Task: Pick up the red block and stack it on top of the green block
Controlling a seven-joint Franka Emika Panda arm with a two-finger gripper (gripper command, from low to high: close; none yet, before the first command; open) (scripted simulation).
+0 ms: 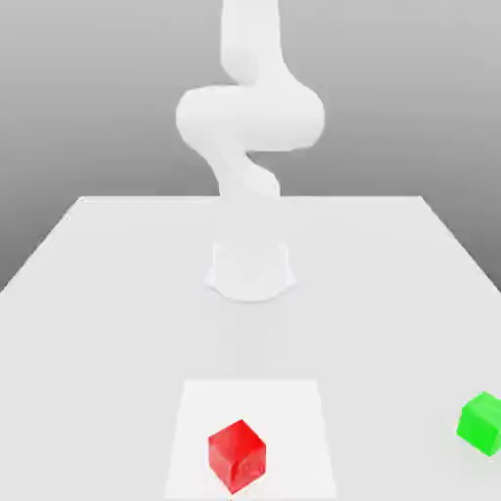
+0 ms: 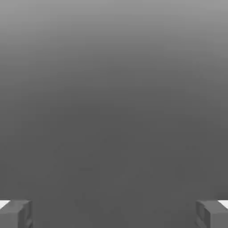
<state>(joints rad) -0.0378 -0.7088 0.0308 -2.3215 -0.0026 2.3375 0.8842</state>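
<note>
White table sitting under grey backdrop. Red block lying in front of arm base, green block well apart toward exterior view's right. Gripper spreading wide, empty. Block likely light, rigid, slick; pinch opposite flat faces.

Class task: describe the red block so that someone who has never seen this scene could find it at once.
Start at the white table and the arm's round base. In front of it lies a paler square patch; the red block sits there. The only other cube, the green block, is green.
</note>
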